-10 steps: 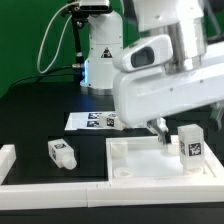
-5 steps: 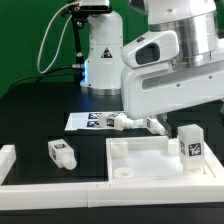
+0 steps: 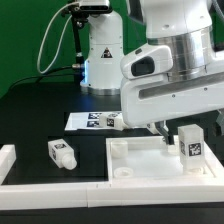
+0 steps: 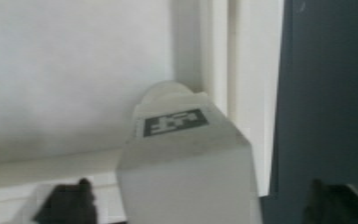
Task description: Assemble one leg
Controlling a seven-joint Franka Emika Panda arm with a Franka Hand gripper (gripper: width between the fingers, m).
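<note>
Framing leg (image 4: 176,145), end effector (image 4: 206,198) spread

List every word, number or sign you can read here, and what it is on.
No words or numbers can be read.
Lying leg: black-and-white square tags, patterns only.
Upright leg: the same.
Marker board: tags, too small to read.

Wrist view: leg (image 4: 179,160) out of focus, its tag a smear, pattern not readable; one end runs past the picture's edge. Of the tool (image 4: 202,203) only two dark fingertips (image 4: 66,200) show, rest cut off.

Exterior view: arm (image 3: 175,80) housing covers the tool except its two fingers; finger spacing not readable there. The marker board (image 3: 92,120) sits partly behind the arm, tags too small to read. The panel (image 3: 140,170) is cut by the exterior view's right edge.
</note>
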